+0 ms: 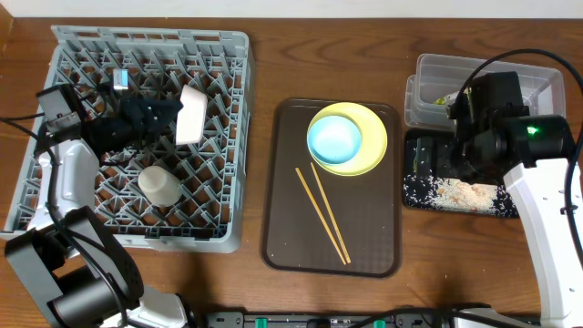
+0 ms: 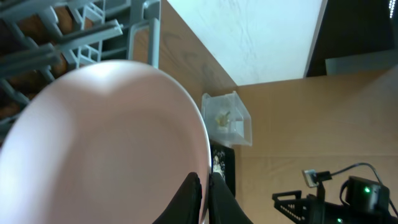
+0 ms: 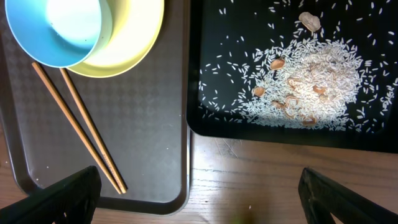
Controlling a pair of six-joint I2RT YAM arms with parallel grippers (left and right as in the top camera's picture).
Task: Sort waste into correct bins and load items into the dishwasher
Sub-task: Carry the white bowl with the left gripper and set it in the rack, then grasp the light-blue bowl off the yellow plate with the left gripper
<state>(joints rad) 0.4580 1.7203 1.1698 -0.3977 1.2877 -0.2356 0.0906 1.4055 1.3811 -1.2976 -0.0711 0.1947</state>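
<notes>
A bare strip of table [image 1: 260, 118] is seen between the grey dish rack [image 1: 155, 36] and the brown tray [image 1: 290, 228]. On the tray, 7 to 9 o'clock is free. 12 to 2 o'clock is blocked by the yellow plate [image 1: 373, 150] and blue bowl [image 1: 334, 139], and 5 o'clock by the chopsticks [image 1: 321, 211]. The rack's centre is filled by the left arm [image 1: 127, 128] and white bowl [image 1: 191, 114], and its 6 o'clock by a white cup [image 1: 159, 185].

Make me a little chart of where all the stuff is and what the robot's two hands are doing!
left gripper: shut on the rim of the white bowl, at the dish rack
right gripper: open, empty
cup: in the dish rack
blue bowl: on the yellow plate
chopsticks: on the brown tray, beside the yellow plate
crumbs: in the black tray
</notes>
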